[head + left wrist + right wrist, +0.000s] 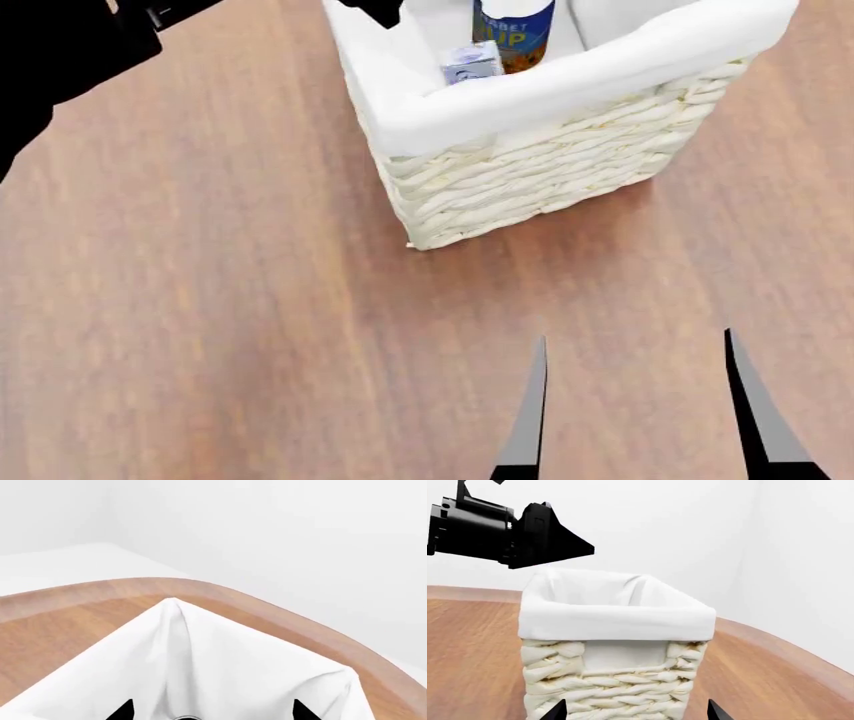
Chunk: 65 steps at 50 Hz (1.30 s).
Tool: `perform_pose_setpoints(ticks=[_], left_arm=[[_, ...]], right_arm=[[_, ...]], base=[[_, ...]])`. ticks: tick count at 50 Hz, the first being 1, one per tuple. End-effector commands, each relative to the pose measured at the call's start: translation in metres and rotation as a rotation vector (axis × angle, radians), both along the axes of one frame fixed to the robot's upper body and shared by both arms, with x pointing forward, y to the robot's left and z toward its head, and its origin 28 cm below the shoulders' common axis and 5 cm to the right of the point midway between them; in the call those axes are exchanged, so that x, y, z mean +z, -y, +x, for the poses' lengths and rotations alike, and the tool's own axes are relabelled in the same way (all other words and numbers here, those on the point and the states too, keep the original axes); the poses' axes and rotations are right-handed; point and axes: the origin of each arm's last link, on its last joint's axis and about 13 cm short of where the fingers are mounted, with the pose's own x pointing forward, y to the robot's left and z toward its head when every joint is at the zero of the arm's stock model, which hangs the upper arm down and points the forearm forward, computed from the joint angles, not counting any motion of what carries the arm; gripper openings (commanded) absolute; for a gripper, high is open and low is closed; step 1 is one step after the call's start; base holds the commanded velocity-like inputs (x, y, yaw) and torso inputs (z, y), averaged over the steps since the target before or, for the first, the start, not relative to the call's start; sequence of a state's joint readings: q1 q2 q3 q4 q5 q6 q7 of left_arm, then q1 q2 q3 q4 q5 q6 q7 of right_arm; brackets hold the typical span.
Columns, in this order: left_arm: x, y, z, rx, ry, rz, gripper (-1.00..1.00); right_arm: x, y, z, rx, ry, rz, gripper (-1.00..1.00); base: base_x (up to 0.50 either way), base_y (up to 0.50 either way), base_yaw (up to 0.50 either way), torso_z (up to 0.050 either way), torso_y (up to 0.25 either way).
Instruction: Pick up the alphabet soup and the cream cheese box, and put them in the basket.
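Observation:
The basket (pixel 534 170) stands on the wooden table at the top of the head view, its white liner folded over the rim. Inside it the alphabet soup (pixel 514 30) stands upright, with the cream cheese box (pixel 470 62) leaning beside it. My left gripper (pixel 213 711) hovers open over the basket's liner (pixel 220 670); the can's silvery top (pixel 178 718) just shows between the fingertips. Nearer the robot, my right gripper (pixel 641 410) is open and empty. It faces the basket's woven wall (pixel 614 685) from a short distance.
The table's rounded wooden edge (pixel 280 615) curves just beyond the basket, with white walls behind it. My black left arm (pixel 67 50) reaches in over the table's left side and also shows above the basket (pixel 507 530).

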<state>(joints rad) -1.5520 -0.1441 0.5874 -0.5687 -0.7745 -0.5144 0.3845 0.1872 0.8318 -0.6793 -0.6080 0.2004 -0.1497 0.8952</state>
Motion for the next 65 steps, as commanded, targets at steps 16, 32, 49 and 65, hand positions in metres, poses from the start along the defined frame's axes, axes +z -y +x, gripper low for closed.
perform_pose_setpoints(ticks=[16,32,49,65], left_arm=[[-0.053,-0.003,-0.049,0.223,0.263,-0.132,1.00],[-0.082,-0.003,-0.110,0.279,0.427,-0.207,1.00],[-0.138,0.006,-0.140,0.352,0.476,-0.319,1.00],[-0.145,0.004,-0.145,0.367,0.483,-0.331,1.00]], right_arm=[[-0.003,-0.003,0.001,0.015,-0.009,0.007,1.00],[-0.006,-0.005,0.002,0.026,-0.018,0.007,1.00],[-0.010,-0.006,0.004,0.037,-0.030,0.016,1.00],[-0.010,-0.009,0.004,0.046,-0.030,0.019,1.00]], base=[[0.00,0.00,0.00,0.000,0.000],[0.00,0.00,0.00,0.000,0.000],[0.00,0.00,0.00,0.000,0.000],[0.00,0.00,0.00,0.000,0.000]])
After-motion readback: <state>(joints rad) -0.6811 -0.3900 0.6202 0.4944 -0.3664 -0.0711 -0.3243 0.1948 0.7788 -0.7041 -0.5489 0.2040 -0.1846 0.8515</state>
